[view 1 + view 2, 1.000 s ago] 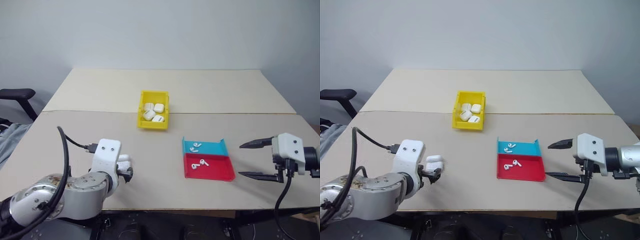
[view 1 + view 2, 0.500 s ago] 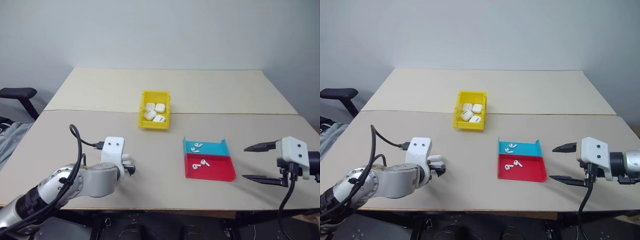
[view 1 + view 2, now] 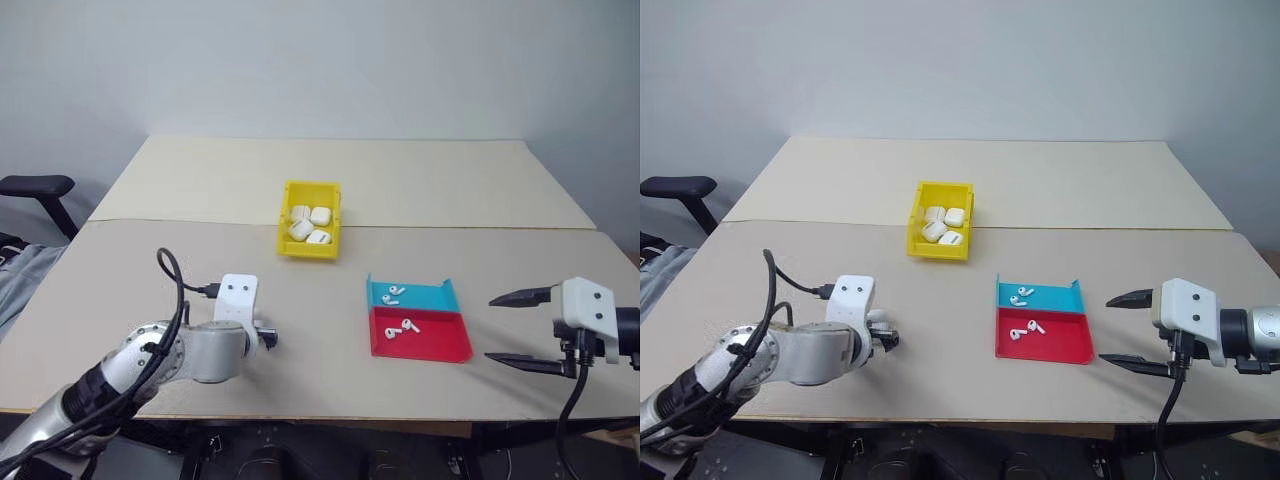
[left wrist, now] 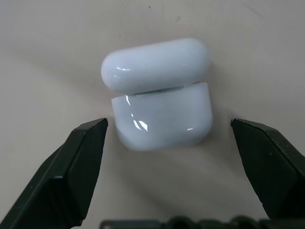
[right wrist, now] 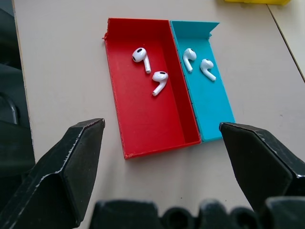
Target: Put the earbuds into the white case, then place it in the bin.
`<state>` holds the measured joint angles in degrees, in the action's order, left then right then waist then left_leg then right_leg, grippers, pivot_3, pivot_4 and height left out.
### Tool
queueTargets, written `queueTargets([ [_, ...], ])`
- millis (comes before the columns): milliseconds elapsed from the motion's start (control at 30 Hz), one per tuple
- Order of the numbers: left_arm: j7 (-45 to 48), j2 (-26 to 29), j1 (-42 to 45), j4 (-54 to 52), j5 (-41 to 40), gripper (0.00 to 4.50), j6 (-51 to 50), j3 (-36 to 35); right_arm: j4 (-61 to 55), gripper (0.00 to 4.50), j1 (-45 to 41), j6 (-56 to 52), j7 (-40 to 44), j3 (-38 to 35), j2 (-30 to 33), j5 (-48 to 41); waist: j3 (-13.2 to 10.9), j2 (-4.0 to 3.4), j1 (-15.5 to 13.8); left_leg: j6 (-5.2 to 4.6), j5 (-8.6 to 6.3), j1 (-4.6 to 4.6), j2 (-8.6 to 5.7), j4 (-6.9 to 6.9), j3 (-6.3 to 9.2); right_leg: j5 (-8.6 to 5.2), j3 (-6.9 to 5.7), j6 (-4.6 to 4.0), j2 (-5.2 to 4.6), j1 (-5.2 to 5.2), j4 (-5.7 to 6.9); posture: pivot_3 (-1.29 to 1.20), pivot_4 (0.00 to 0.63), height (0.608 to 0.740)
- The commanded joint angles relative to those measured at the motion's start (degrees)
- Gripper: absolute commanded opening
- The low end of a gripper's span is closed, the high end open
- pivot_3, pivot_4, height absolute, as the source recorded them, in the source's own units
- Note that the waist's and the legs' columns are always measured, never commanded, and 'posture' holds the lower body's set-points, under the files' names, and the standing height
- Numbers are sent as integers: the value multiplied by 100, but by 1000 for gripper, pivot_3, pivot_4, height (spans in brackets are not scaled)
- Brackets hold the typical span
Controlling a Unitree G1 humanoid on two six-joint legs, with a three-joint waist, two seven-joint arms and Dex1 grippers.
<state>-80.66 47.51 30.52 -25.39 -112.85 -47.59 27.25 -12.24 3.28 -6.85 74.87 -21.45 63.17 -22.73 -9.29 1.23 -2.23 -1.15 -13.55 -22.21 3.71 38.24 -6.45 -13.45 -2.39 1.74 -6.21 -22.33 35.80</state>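
The white case (image 4: 158, 93) is found lying closed on the table (image 3: 300, 330), near left, between the spread fingers of the left tool (image 4: 169, 138), untouched. The right tool (image 5: 162, 162) is held wide, empty, right of the red tray (image 5: 143, 119) and blue tray (image 5: 212, 100) containing earbuds (image 5: 159, 82). The bin (image 3: 309, 250) is seen farther back, at centre.

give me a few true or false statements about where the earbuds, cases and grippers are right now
1. The small glossy white case on the table lies between the left gripper's open black fingers, ungripped. True.
2. The red tray holds four earbuds. False: two tiny white earbuds lie in it, two more in the blue tray.
3. The yellow plastic bin stands empty. False: several white cases lie inside.
4. The right gripper is open, beside the trays. True.
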Motion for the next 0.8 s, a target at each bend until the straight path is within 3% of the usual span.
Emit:
queueTargets([
  [33, -158, -86, 118, 46, -12, 4500, -13, -45, -169, 4466, -10, -37, -31, -250, 67, -53, 0, 0, 4, 0, 0, 0, 0, 0, 0, 0, 0, 0, 0, 0, -1, 0, 150, 740],
  [767, 40, -453, 100, 532, 342, 4500, -430, -77, -405, 4466, 189, -214, -248, -282, 23, -34, 1, -2, -31, 0, 0, 5, -1, 0, 1, -1, 0, -1, -1, 7, -1, 0, 150, 740],
  [800, 48, -448, 94, 546, 343, 4317, -458, -87, -416, 4489, 201, -222, -258, -279, 19, -30, 2, -2, -33, 0, 0, 5, -1, 0, 2, -1, 0, -2, -1, 7, -1, 0, 150, 740],
])
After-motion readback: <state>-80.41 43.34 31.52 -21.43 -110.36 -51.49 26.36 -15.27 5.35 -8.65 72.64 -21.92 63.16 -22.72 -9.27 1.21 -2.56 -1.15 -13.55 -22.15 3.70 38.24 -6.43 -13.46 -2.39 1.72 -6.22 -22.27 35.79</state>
